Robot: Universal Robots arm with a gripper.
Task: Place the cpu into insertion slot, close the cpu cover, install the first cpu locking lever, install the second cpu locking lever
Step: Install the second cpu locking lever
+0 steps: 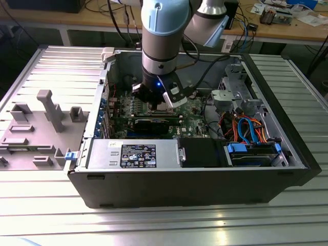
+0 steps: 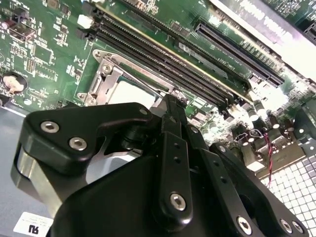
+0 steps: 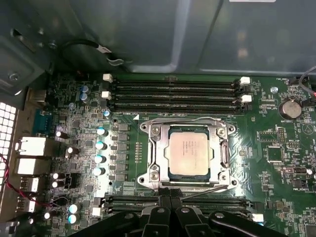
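The cpu (image 3: 192, 153) lies flat in the insertion slot (image 3: 148, 175) on the green motherboard, its silver top showing through the window of the cpu cover (image 3: 153, 145), which lies down around it. One thin wire lever (image 3: 187, 120) runs along the far side of the socket. Another (image 3: 210, 190) slants beside the near side, close to my fingertips. My gripper (image 3: 170, 198) hovers at that near edge with its black fingers together and nothing seen between them. In the second wrist view my gripper (image 2: 170, 101) hangs just over the cpu (image 2: 129, 93). In the exterior view my gripper (image 1: 158, 105) is low inside the open computer case.
Black memory slots (image 3: 173, 91) flank the socket on both sides. A long black expansion card (image 1: 154, 123), the power supply (image 1: 133, 154), orange and blue cables (image 1: 246, 128) and a drive cage (image 1: 230, 97) crowd the case. Grey fixtures (image 1: 46, 107) stand at the exterior view's left.
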